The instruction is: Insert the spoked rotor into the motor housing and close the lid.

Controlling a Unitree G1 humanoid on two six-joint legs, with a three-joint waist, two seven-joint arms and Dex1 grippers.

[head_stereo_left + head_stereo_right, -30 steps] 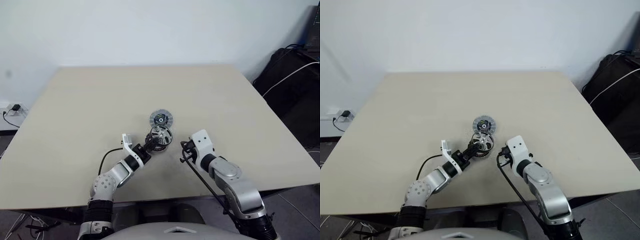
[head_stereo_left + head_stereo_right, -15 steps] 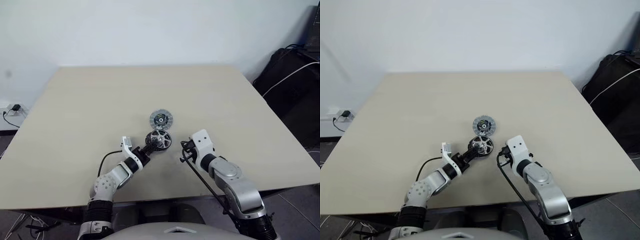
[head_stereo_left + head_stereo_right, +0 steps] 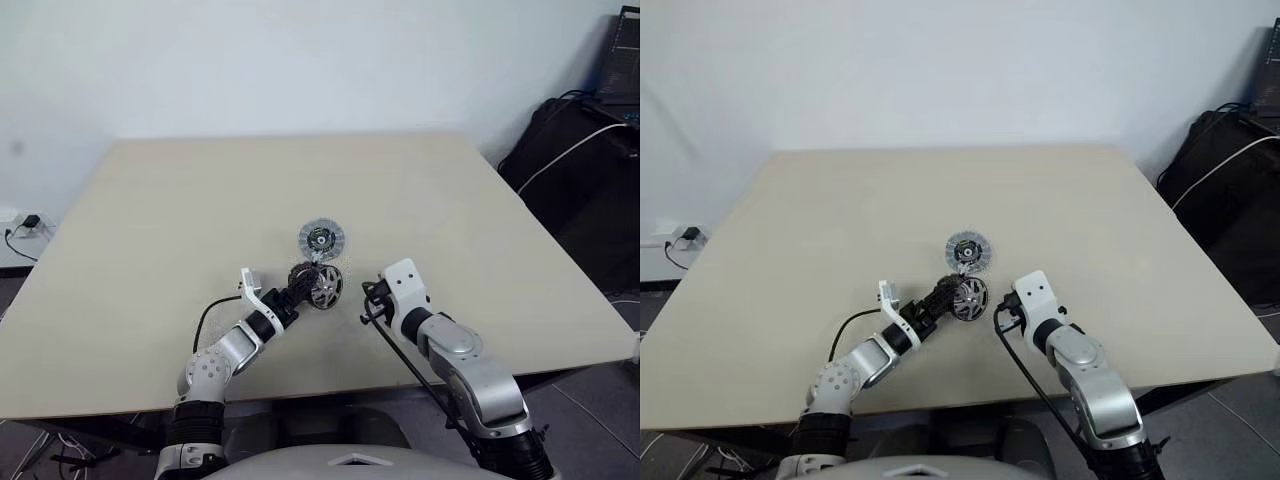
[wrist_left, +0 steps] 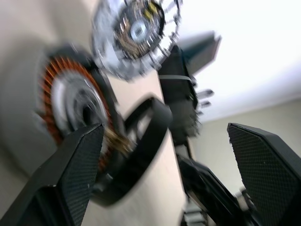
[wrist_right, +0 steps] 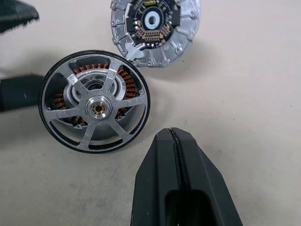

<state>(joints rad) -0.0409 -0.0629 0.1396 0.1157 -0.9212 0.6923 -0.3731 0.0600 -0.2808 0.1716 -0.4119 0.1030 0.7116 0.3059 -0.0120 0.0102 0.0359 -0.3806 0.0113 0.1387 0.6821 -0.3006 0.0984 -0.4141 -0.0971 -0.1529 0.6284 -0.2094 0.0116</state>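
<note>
The spoked rotor, a silver wheel in a dark rim, lies askew over the motor housing, whose copper windings show between the spokes. In the head view the pair sits mid-table, rotor just right of the housing's dark body. The lid lies flat just behind them, ribbed face with dark centre up. My left gripper is open beside the housing, its fingers wide apart and holding nothing. A little right of the rotor my right gripper is shut and empty.
The beige table stretches wide to the back and both sides. A black bag with white cables stands off the table's right edge. A plugged wall socket shows beyond the left edge.
My left gripper has opened and let go of the rotor. The rotor has tipped up from lying nearly flat and now leans against the housing. The right arm has stayed still.
</note>
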